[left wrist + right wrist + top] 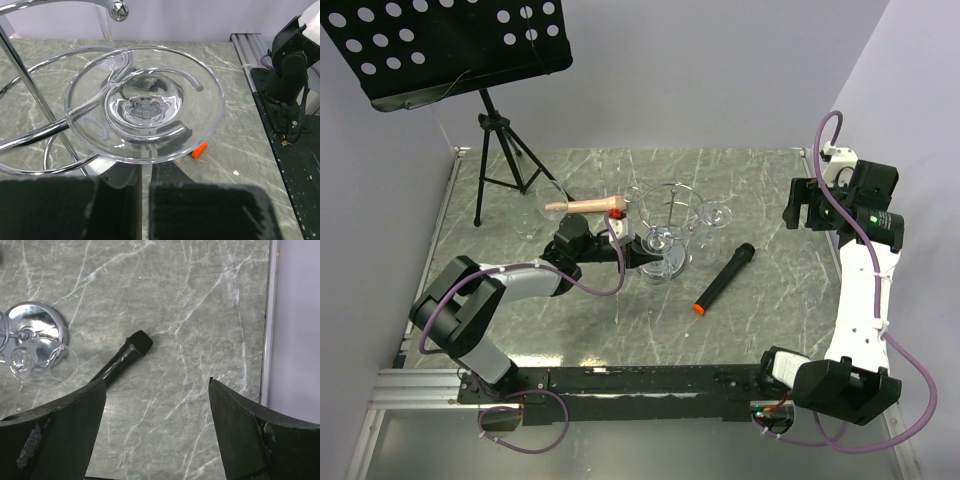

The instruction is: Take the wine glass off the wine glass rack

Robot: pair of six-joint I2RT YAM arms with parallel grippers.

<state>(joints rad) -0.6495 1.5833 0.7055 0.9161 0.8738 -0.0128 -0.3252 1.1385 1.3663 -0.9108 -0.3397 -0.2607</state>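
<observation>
Near the middle of the table [770,320], you see the wine glass rack [671,262] standing upright on its shiny disc base. The wine glass [150,107] hangs among the rack's curved wire arms, on the side facing the left arm. In the left wrist view its round foot is turned toward the camera, and one curved wire shows through the clear glass.

Your left gripper [146,172] reaches in from the left. Its jaws are drawn together to a thin slit, with the tips just at the near rim of the glass's foot. You cannot tell from these views whether any part of the glass is pinched between them.

Your right gripper [156,390] is well apart from the rack, over the right side of the table. Its fingers are spread wide with nothing between them.

A second glass [717,214] hangs on the far right side of the rack. A black microphone [723,278] with an orange end lies just right of the base. A beige handle [582,206] lies behind the left gripper. A black perforated music stand [450,40] on a tripod stands at the far left corner.
</observation>
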